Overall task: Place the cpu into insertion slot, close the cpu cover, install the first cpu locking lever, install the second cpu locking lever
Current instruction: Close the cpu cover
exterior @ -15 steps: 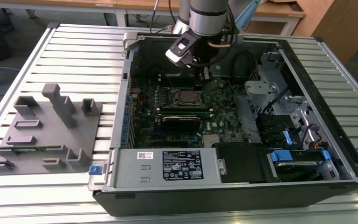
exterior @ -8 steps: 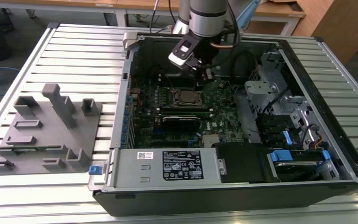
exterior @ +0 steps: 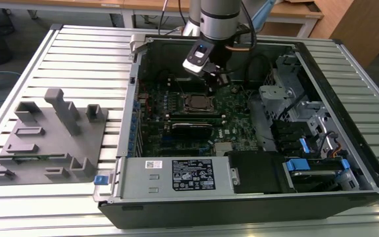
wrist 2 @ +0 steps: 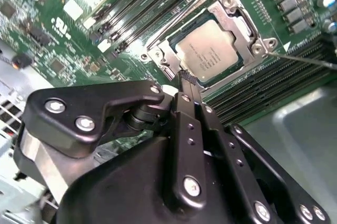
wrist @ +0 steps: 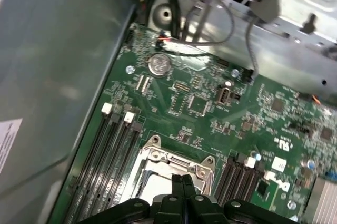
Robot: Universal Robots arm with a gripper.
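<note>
arm (exterior: pixel 219 15): grey cylinder | end effector (wrist 2: pixel 187 80): glossy black, silver screws (wrist 2: pixel 192 186)

Diffuse overhead room light, shadows soft. Exterior view: slatted table (exterior: pixel 38 54) bright, sheen toward upper left of frame; computer case (exterior: pixel 176 207) interior dimmer. Second wrist view: cpu (wrist 2: pixel 209 55) top washed pale by glare, soft highlights on black gripper (wrist 2: pixel 187 79) links. First wrist view: case wall dull grey sheen.
</note>
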